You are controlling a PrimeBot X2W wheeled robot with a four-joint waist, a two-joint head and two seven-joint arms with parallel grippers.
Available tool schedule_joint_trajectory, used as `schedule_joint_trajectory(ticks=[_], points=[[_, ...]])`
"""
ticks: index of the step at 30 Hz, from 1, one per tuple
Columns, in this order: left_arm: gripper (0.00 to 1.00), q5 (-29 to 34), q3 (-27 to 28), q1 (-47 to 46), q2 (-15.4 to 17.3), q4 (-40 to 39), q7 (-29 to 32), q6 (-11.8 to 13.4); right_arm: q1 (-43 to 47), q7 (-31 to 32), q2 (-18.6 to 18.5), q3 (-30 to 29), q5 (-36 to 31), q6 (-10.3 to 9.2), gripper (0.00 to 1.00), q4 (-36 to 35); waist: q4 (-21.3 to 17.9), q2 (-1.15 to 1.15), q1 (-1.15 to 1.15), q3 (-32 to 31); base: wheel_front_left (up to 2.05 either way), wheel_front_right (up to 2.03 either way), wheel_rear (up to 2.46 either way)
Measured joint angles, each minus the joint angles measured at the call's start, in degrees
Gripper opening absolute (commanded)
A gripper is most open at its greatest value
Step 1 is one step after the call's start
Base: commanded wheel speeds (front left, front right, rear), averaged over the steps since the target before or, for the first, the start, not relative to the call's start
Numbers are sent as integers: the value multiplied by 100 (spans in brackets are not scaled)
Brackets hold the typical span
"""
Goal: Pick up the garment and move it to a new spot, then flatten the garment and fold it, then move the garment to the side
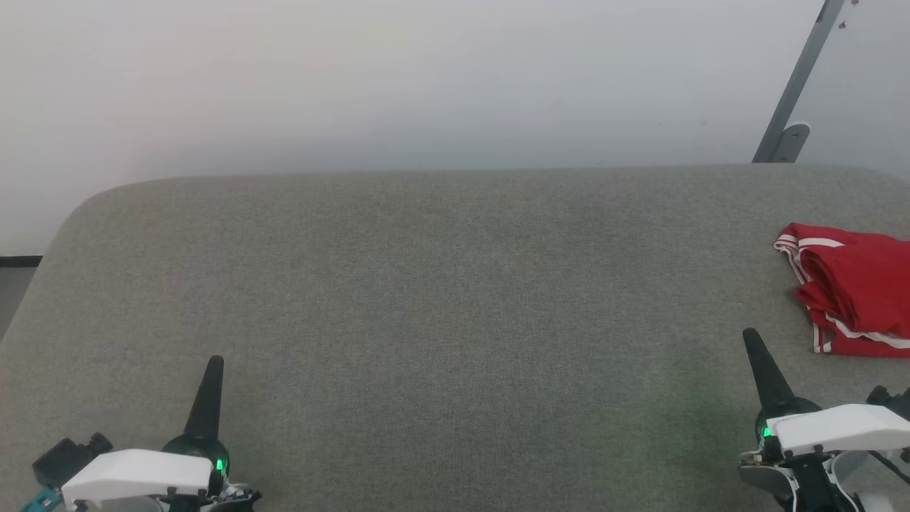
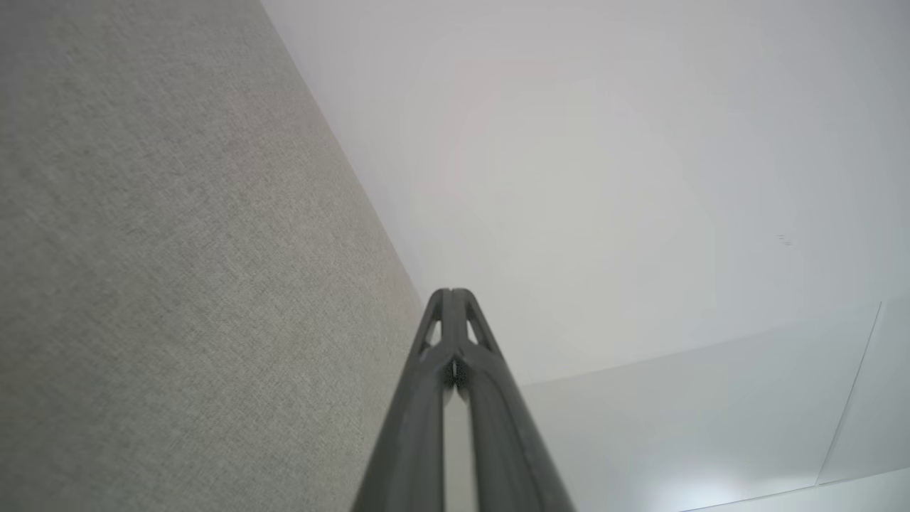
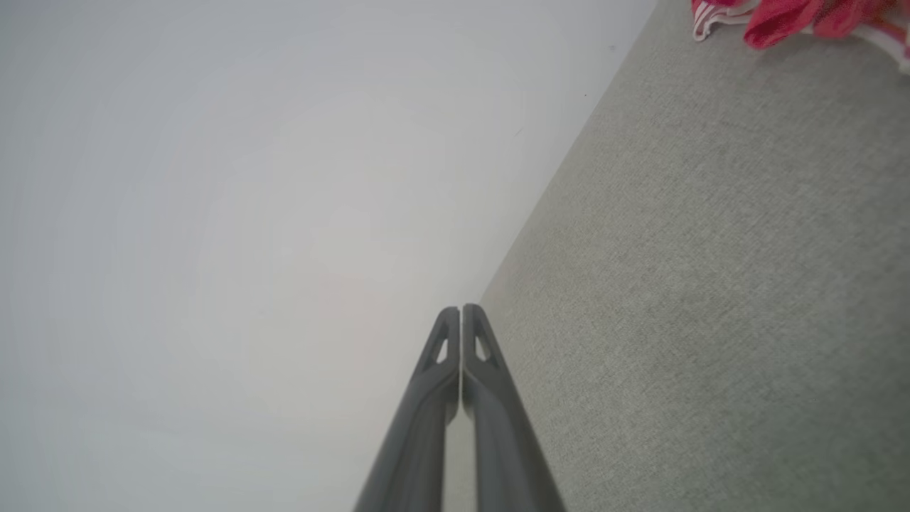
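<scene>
1. Left gripper sits lowest in my head view, at the lower left. Its two dark fingers are pressed together into one spike with nothing between them, so it is clenched and empty.
2. Right gripper is at the lower right and reads the same: fingers together, tip leaning slightly toward the left of the view, holding nothing.
3. Left wrist view agrees. The two fingers meet at the tips, with a thin slit lower down. Grey fabric is on that view's left, pale wall on its right.
4. Right wrist view also shows the fingers closed tip to tip, with wall on the left and grey fabric on the right.
5. Both grippers hang over the near part of the grey padded surface. Neither one touches it.
6. Garment lies on that surface at the far right of the head view, cut off by the frame edge. It is red, bunched and creased, with red-and-white striped trim along the edges I can see.
7. It sits beyond and to the right of the right gripper — near, but apart. In the right wrist view it shows as a red bundle in the top right corner.
8. White wall stands behind the surface. A grey metal strut slants across it at the upper right, ending in a rounded foot plate.
</scene>
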Motion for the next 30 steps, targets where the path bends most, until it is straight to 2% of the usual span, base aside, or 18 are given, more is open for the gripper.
schedule_joint_trajectory(ticks=[30], points=[[0,-1027,-45,-305,-201,152,355,0,-46,353,192,-118,1224,-2,0,-94,54,0,0,63,0,0,0]])
